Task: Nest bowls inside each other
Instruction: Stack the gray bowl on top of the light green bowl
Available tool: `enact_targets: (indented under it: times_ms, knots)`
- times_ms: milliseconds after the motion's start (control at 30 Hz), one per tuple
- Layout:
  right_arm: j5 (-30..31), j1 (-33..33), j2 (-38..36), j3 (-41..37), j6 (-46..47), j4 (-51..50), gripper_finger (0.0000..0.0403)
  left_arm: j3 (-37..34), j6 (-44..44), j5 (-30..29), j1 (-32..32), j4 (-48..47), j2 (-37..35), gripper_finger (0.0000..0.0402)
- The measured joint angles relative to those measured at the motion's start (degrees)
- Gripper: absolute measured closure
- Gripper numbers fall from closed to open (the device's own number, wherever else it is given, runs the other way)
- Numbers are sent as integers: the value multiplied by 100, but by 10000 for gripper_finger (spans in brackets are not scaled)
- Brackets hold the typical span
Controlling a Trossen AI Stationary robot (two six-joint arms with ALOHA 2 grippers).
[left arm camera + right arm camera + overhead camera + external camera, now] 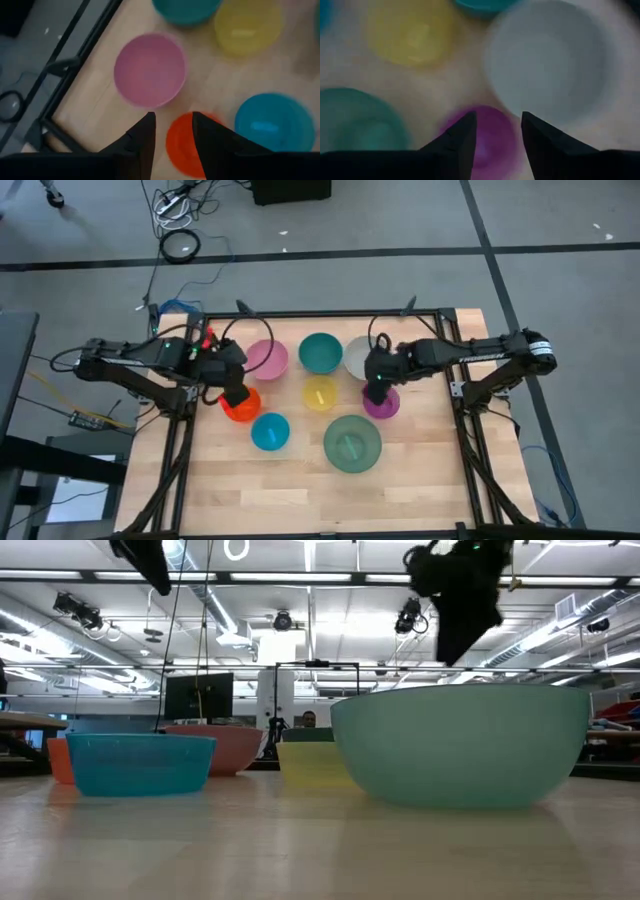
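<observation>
Eight bowls stand apart, upright on their bases on the wooden table (300,480): pink (268,358), teal (320,352), white-grey (357,357), yellow (320,394), orange (241,407), light blue (270,432), purple (382,404) and the large green one (352,444). My left gripper (173,116) hangs open above the orange bowl (182,145), pointing steeply down, next to the pink bowl (150,70). My right gripper (498,115) hangs open above the purple bowl (487,135), beside the white-grey bowl (552,65). In the low view the right gripper (460,620) is well above the bowl rims.
A dark metal frame (455,395) borders the table's left, far and right sides. Bare wood lies along the near edge in front of the green bowl (460,745) and the light blue bowl (140,762). Cables (180,240) lie on the floor beyond the table.
</observation>
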Motion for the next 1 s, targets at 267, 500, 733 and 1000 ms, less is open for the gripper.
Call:
enact_targets:
  times_ms: [267,500,733,1000]
  knots:
    - [-548,-968,11,-600,-600,1387,233,0,415,-217,2,400,-54,266]
    - [-946,-1278,9,-861,-904,2140,218,0,432,-468,2,385,-57,266]
    - [-970,-1156,11,-1437,-846,2987,220,0,430,-663,2,380,-57,266]
    - [-763,-1122,11,-1995,-807,3398,220,0,425,-708,2,379,-57,266]
